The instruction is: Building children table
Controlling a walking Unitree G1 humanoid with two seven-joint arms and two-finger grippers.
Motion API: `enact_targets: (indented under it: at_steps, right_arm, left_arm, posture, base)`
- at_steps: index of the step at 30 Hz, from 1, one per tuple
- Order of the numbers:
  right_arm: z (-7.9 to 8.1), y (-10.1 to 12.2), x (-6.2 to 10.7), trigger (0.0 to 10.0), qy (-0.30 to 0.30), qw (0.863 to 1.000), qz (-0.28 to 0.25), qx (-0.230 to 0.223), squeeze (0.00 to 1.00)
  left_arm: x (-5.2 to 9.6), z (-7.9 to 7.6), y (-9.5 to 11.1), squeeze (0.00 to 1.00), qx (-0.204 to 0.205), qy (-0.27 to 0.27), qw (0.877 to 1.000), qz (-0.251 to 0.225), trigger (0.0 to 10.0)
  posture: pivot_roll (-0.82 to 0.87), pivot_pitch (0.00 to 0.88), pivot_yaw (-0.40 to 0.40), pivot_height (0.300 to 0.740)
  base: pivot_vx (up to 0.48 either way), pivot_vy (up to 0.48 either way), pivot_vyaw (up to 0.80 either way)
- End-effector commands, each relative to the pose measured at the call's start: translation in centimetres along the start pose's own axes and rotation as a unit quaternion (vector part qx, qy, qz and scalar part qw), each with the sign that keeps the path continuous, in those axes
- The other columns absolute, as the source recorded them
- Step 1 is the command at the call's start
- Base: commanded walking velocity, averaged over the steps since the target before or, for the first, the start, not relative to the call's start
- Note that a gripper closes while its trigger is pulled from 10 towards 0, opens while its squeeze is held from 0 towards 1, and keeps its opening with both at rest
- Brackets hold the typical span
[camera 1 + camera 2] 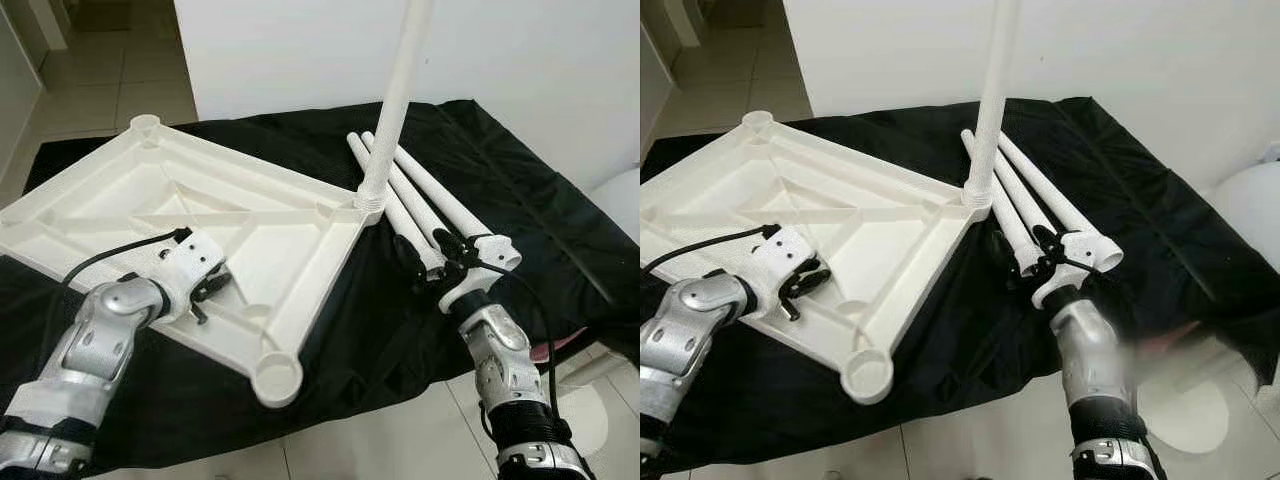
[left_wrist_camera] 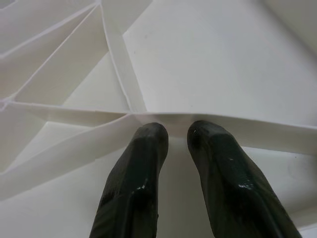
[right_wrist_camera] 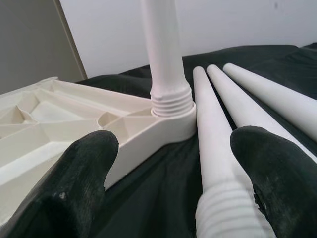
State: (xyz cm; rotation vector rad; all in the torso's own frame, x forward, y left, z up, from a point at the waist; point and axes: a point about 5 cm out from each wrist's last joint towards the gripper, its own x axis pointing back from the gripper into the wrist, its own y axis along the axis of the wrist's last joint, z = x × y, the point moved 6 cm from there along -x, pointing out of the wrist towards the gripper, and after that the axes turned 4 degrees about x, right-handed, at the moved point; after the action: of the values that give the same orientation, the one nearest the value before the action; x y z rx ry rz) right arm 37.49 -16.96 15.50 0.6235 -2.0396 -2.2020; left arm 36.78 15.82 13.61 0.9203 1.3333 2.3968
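The white table top lies upside down on a black cloth, its ribs facing up. One white leg stands upright, screwed into the far right corner socket. Three loose legs lie side by side on the cloth just right of that corner. My left gripper rests on the underside of the top, slightly open, its fingertips against a rib. My right gripper is open, its fingers on either side of the threaded end of the nearest loose leg.
The black cloth covers a low surface whose front edge drops to a tiled floor. A white wall stands close behind. A rounded white object sits at the right. An empty corner socket points toward me.
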Motion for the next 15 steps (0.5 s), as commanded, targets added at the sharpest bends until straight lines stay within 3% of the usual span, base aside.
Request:
enact_targets:
  at_steps: [1,2,5,7,8,9,10,11,13,15]
  right_arm:
    - [-0.2,-0.2,0.4,10.0,-0.006,1.000,0.004,-0.002,0.00]
    - [-0.3,-0.2,0.5,10.0,-0.006,1.000,0.006,-0.001,0.00]
    - [-0.3,-0.2,0.5,10.0,-0.006,1.000,0.006,-0.001,0.00]
    - [-0.4,-0.3,0.6,10.0,-0.006,1.000,0.007,0.000,0.00]
    - [-0.4,-0.3,0.7,10.0,-0.005,1.000,0.008,0.001,0.00]
    - [-0.5,-0.3,0.8,10.0,-0.004,1.000,0.010,0.004,0.00]
    - [-0.5,-0.3,0.8,10.0,-0.004,1.000,0.010,0.004,0.00]
    - [-0.6,-0.3,0.9,10.0,-0.002,1.000,0.012,0.007,0.00]
    - [-0.6,-0.3,0.9,10.0,-0.002,1.000,0.012,0.007,0.00]
    - [-0.6,-0.5,1.0,10.0,0.000,1.000,0.016,0.010,0.00]
  left_arm:
    - [0.8,2.7,-0.1,0.00,-0.020,0.066,0.998,0.001,10.0]
    - [1.2,3.4,-0.2,0.00,-0.030,0.070,0.997,0.004,10.0]
    - [1.2,3.4,-0.2,0.00,-0.030,0.070,0.997,0.004,10.0]
    - [1.8,4.3,-0.3,0.00,-0.027,0.070,0.997,0.002,10.0]
    - [2.2,4.7,-0.2,0.18,-0.018,0.065,0.998,-0.006,10.0]
    - [3.0,4.1,0.0,1.00,0.001,0.027,0.999,-0.021,10.0]
    - [3.0,4.1,0.0,1.00,0.001,0.027,0.999,-0.021,10.0]
    - [4.0,2.5,0.3,1.00,0.007,-0.043,0.998,-0.038,10.0]
    - [4.0,2.5,0.3,1.00,0.007,-0.043,0.998,-0.038,10.0]
    - [4.5,1.5,0.5,1.00,0.006,-0.080,0.996,-0.043,10.0]
  posture:
    - [-0.02,0.069,0.010,0.740]
    - [-0.02,0.069,0.011,0.740]
    - [-0.02,0.069,0.011,0.740]
    - [-0.02,0.067,0.012,0.740]
    - [-0.03,0.065,0.017,0.740]
    - [-0.02,0.064,0.016,0.740]
    - [-0.02,0.064,0.016,0.740]
    - [-0.02,0.059,0.013,0.740]
    - [-0.02,0.059,0.013,0.740]
    - [-0.01,0.056,0.010,0.740]
  base:
    - [0.000,0.000,0.00]
    - [0.000,0.000,0.00]
    - [0.000,0.000,0.00]
    - [0.000,0.000,0.00]
    - [0.000,0.000,0.00]
    - [0.000,0.000,0.00]
    - [0.000,0.000,0.00]
    - [0.000,0.000,0.00]
    - [0.000,0.000,0.00]
    - [0.000,0.000,0.00]
